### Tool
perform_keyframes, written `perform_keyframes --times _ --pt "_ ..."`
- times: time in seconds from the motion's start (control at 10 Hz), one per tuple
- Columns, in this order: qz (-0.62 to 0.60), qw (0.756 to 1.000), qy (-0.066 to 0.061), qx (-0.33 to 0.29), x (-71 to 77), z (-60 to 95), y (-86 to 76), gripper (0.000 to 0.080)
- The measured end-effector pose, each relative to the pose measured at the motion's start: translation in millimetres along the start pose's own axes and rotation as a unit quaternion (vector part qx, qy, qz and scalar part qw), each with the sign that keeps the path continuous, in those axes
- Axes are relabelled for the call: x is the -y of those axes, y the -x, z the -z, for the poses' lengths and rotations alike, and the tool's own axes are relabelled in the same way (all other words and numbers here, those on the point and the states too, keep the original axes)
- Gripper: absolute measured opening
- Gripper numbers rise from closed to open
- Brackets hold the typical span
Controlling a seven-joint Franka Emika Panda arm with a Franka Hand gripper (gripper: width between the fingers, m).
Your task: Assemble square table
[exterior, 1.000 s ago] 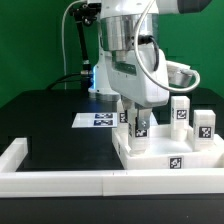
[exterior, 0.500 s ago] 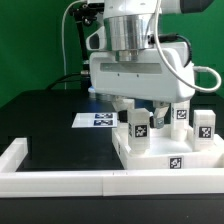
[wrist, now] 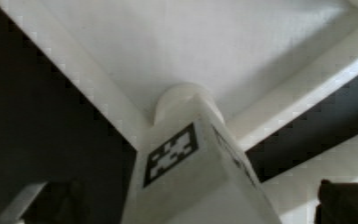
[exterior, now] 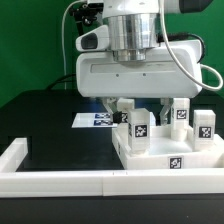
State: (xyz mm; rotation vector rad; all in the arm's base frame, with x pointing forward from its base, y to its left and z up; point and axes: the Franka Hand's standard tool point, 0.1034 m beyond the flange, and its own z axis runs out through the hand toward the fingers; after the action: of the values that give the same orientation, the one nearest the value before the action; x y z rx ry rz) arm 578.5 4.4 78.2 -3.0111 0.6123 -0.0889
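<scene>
The square table's slab lies flat on the black table surface at the exterior view's right, close to the long white rail that runs along the near edge. A black-and-white tag shows on the slab's front edge.

4 short white leg blocks are visible on or at the slab, each with its own tag. 1 leg block stands upright near the slab's near left part, directly under the arm. A second leg block stands farther back, a third leg block stands at the exterior view's right edge of the slab, and a fourth stands just behind the first. The second and third blocks stand on the slab.

The gripper hangs over the nearest leg block, its fingers dropping on either side of the block's top. In the wrist view that same leg fills the middle, its tag facing the camera, with the white slab behind it. The jaws stand fully open, wider than the block, so the pads do not press on the block.

The marker board lies flat on the black surface behind the arm, partly hidden by it.

No container appears in either view.
</scene>
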Motion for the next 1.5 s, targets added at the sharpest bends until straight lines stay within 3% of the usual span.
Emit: perform_keyframes --times 0.8,1.0,1.1,1.2,1.5 --pt "0.273 0.962 0.017 0.002 -7.4 1.3 -3.8 0.0649" --pt "0.27 0.963 0.017 0.002 -7.7 1.2 -3.9 0.0418" --pt "0.27 0.963 0.017 0.002 -7.5 1.1 -3.7 0.0418" --pt "0.27 0.963 0.018 0.002 -8.1 1.1 -3.9 0.0291" --pt "0.261 0.965 0.018 0.002 -8.3 1.0 -3.9 0.0291"
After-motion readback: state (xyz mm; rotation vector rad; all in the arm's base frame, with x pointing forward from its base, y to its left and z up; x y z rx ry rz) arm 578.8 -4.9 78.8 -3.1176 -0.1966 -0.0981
